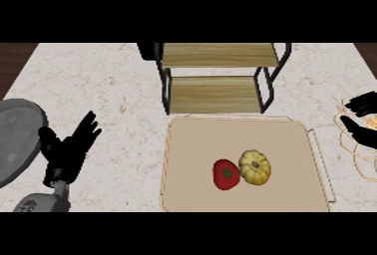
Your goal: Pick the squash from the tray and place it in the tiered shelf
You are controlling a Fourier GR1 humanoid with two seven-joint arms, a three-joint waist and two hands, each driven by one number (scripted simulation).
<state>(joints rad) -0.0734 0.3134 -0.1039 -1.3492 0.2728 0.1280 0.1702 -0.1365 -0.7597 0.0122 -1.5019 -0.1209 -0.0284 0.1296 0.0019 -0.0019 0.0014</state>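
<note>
One view only, head view. Squash (pixel 255 167), yellow and ribbed, sits on the tan tray (pixel 199 199), slightly right of tray centre. Red tomato (pixel 227 174) touches it at the squash's 8 o'clock side. Neither hand is on the squash.

Tiered shelf (pixel 215 74) stands at 12 o'clock from the tray, just beyond its far edge: two wooden boards in a black frame, both boards bare.

Left hand (pixel 70 147) is at 9 o'clock from the tray, well apart from it, over the marble surface (pixel 110 84). Fingers straight and spread, pointing up toward 1 o'clock, holding nothing. Grey round pan (pixel 18 137) lies just beside it at the left edge, partly cut off.

Right hand (pixel 362 117) shows at 3 o'clock, at the right edge, partly out of frame, inside or against a wire basket (pixel 353 154). Cannot tell how its fingers stand. Something yellowish shows beside it; too small to identify.
</note>
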